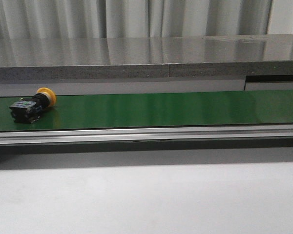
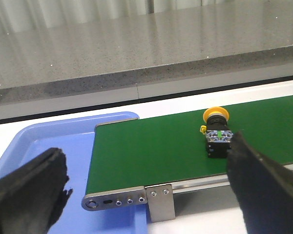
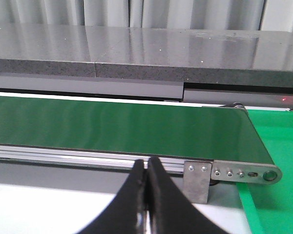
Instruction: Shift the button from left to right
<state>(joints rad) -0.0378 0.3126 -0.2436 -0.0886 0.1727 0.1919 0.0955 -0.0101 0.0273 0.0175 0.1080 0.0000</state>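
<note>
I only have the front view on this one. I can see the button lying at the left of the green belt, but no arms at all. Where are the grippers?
Observer: The left gripper is open, its fingers spread wide, with the button on the belt beyond them.
Operator: And the right one?
Observer: The right gripper is shut, empty, near the belt's other end.
Operator: Anything past the belt ends?
Observer: A blue tray sits under the left end and a green tray at the right end.

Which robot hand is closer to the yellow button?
The left. The left gripper hangs open just in front of the button, which lies on the green belt. The right gripper, shut, is by the belt's far end, where no button shows.
</note>
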